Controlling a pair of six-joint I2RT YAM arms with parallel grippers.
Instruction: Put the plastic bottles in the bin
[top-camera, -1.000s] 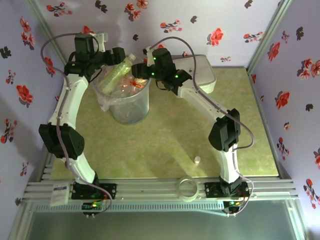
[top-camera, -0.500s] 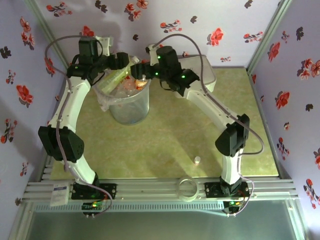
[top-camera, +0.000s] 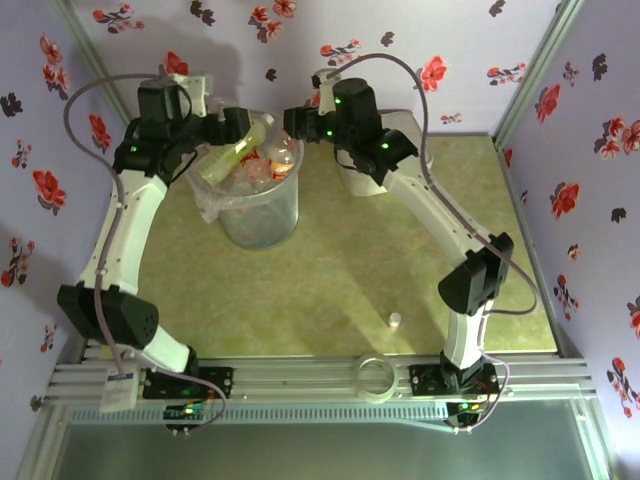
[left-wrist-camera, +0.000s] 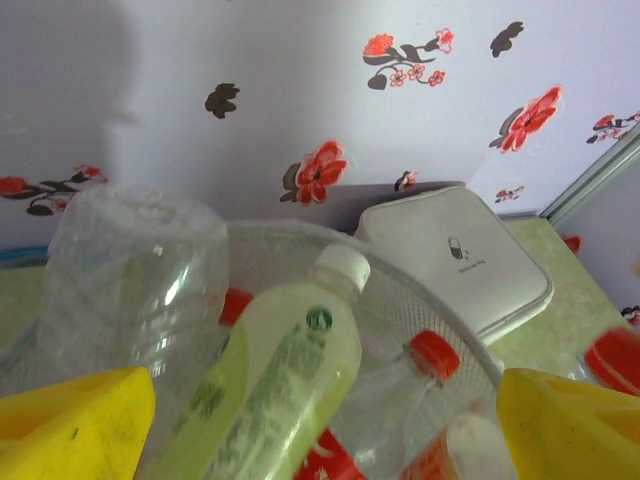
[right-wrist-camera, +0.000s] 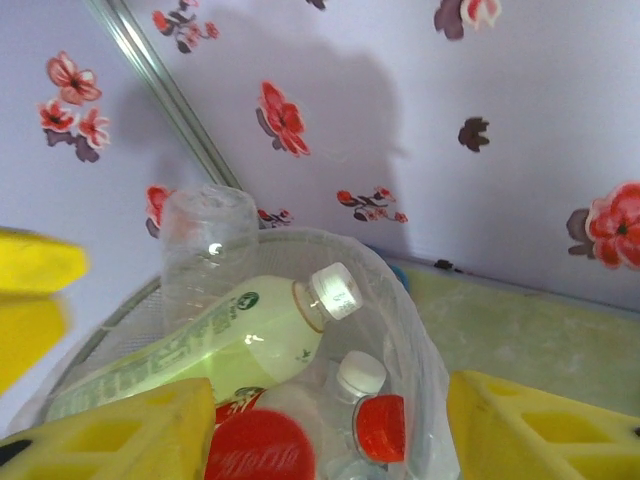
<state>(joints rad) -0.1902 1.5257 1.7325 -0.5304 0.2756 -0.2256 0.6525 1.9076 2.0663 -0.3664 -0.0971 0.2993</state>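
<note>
Left gripper, right gripper: seemingly spread, empty

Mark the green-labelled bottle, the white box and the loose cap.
green-labelled bottle (left-wrist-camera: 290, 375): left wrist view, its body.
white box (left-wrist-camera: 455, 265): left wrist view, lid centre.
loose cap (top-camera: 395, 320): top external view, its top.

You see the bin in clear, glossy plastic, lined with a thin, crinkled film bag. The plastic bottles inside it are smooth and shiny, with printed film labels. At the upper right of the left wrist view, the white box looks like smooth, satin plastic. The left tool carries fingers of matt yellow plastic. The table has a dull, mottled green surface, and the rails along the bottom of the top view are pale brushed metal.
</note>
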